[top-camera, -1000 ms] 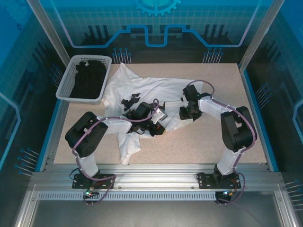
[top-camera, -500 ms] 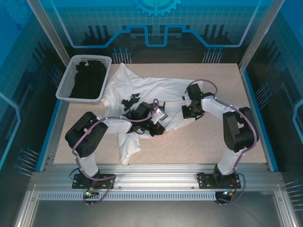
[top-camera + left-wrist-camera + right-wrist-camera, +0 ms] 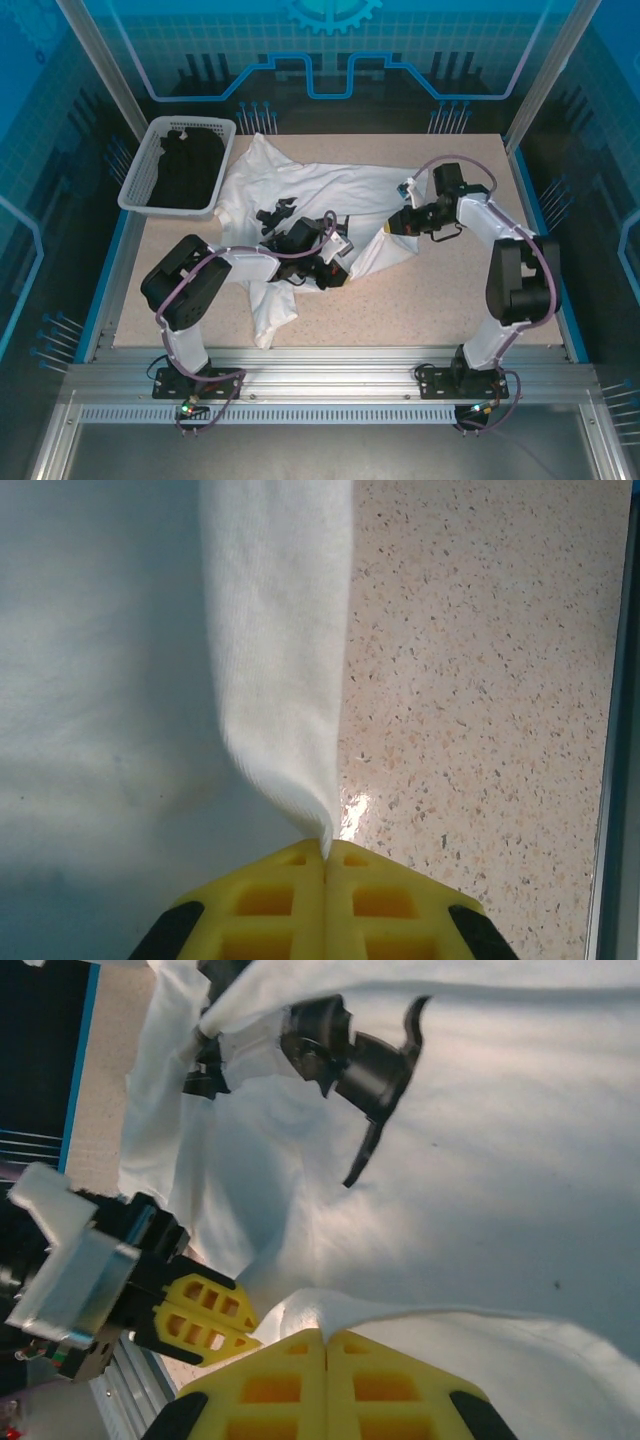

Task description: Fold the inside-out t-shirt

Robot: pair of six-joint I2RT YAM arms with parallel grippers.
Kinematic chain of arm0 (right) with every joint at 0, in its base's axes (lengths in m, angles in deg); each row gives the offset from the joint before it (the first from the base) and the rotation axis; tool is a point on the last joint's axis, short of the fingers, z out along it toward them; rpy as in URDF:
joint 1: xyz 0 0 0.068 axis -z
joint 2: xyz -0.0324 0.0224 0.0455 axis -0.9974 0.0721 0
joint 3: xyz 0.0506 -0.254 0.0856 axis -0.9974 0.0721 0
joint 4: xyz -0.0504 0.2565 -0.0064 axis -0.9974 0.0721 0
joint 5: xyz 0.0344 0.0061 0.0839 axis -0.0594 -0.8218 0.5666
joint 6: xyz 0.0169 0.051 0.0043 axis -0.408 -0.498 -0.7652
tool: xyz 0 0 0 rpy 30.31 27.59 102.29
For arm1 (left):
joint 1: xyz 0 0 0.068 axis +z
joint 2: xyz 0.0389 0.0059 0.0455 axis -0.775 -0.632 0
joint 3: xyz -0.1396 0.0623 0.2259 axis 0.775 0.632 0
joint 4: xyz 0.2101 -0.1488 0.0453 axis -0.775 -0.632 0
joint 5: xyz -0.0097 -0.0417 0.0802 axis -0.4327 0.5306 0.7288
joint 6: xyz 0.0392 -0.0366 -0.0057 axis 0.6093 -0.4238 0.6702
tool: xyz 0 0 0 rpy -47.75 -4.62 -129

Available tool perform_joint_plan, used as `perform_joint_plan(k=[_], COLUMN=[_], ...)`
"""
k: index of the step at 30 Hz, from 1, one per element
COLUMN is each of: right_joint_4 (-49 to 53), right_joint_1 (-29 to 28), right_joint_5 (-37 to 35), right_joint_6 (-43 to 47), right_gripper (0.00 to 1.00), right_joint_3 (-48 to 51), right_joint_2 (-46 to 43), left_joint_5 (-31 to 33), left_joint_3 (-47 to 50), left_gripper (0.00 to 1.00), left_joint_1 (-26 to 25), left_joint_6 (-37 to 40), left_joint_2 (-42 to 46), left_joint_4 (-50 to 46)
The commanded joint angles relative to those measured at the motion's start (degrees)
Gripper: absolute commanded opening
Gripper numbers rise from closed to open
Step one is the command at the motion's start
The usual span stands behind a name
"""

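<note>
The inside-out t-shirt [image 3: 300, 185] lies white and wrinkled across the middle of the table, its small black print [image 3: 272, 215] left of centre. My left gripper [image 3: 336, 268] sits low at the shirt's near edge, shut on a pinch of cloth. In the left wrist view its yellow fingers [image 3: 290, 895] meet on a hanging fold of the shirt [image 3: 280, 650]. My right gripper [image 3: 393, 226] holds the shirt's near edge, toward its right end, raised off the table. The right wrist view shows the right gripper [image 3: 325, 1335] shut on a fold of the shirt [image 3: 500, 1190], with the left gripper [image 3: 238, 1328] close beside it and the print [image 3: 355, 1055] beyond.
A grey basket [image 3: 137, 188] with a black garment [image 3: 185, 165] stands at the back left, touching the shirt's corner. Bare speckled table [image 3: 450, 300] lies to the right and near side. Blue frame rails [image 3: 545, 230] edge the table.
My right gripper has shut on the shirt's near edge, toward its right end, and swung right and back, lifting that edge. The left arm has stayed in place with its grip.
</note>
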Motion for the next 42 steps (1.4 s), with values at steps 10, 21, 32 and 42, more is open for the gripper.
perform_joint_plan(k=[10, 21, 32, 42], right_joint_4=[3.0, -2.3, -5.6, -4.2], right_joint_1=[1.4, 1.5, -5.7, -8.0], right_joint_5=[-10.3, -19.9, -27.2, -31.7], right_joint_6=[-2.9, -9.1, -12.8, -9.0], right_gripper=[0.05, 0.27, 0.35, 0.43], right_joint_3=[-0.7, 6.0, 10.3, 2.0], right_joint_2=[5.8, -0.3, -9.3, 0.4], left_joint_5=[-2.0, -2.1, -2.3, -2.3], left_joint_3=[-1.1, -1.3, -1.4, -1.3], left_gripper=[0.0, 0.0, 0.0, 0.0], left_joint_1=[0.4, 0.3, 0.2, -0.2], left_joint_6=[-0.7, -0.9, -1.1, -0.9], left_joint_2=[-1.3, -1.5, -1.4, -1.0], left_joint_4=[-1.2, -1.2, -1.0, -1.2])
